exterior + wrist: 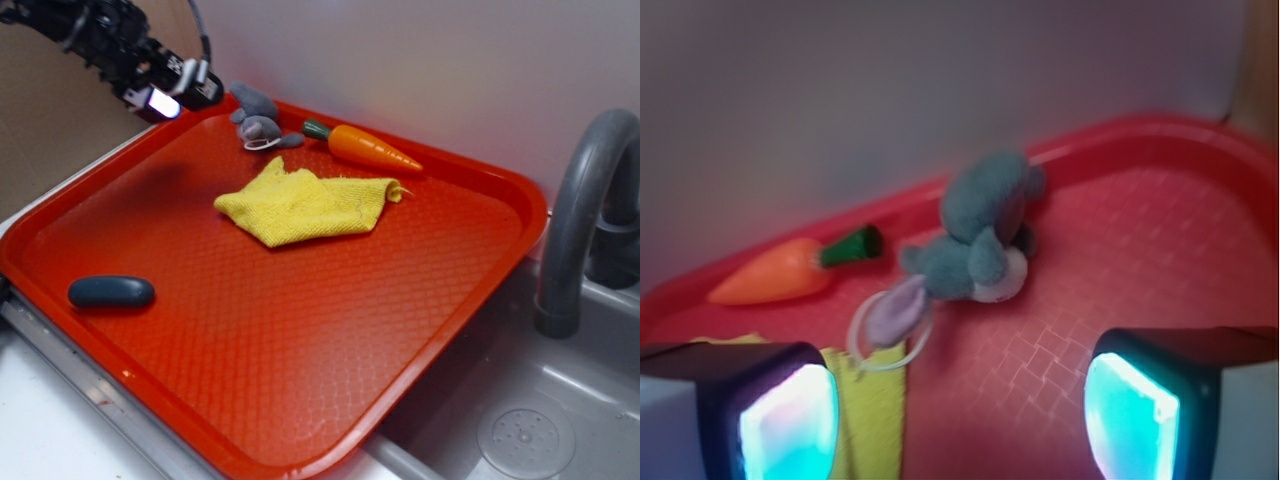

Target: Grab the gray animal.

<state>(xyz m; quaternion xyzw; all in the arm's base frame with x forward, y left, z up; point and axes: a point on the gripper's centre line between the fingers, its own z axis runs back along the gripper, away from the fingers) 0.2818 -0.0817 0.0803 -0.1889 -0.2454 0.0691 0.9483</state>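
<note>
Far left of the exterior view, a dark blue-gray pebble (111, 292) lies alone near the red tray's (300, 400) left rim, with bare textured floor all around it. Above that, at the upper left, the gripper (185, 88) hangs over the tray's far-left corner, its arm cut off by the picture's edge. The wrist view shows the fingers (780, 415) spread wide apart, with open tray floor between them and nothing pinched.

Moving right, the gray animal (258, 120) sits tucked against the far rim, just beside the gripper but not touching it. In the wrist view the gray animal (975, 235) is blurred, lumpy, with a thin whitish cord loop (885, 335) trailing toward the camera. It lies ahead of the fingers and a little left of centre.

Next along the far rim, the toy carrot (368, 148) lies near the animal, green end toward it, a small gap between them. In front of both, the yellow cloth (305, 205) is crumpled mid-tray; whether it touches the carrot is hard to say.

Right of the tray, a gray faucet (580, 220) arches over a gray sink (525, 430), both cropped by the frame.
</note>
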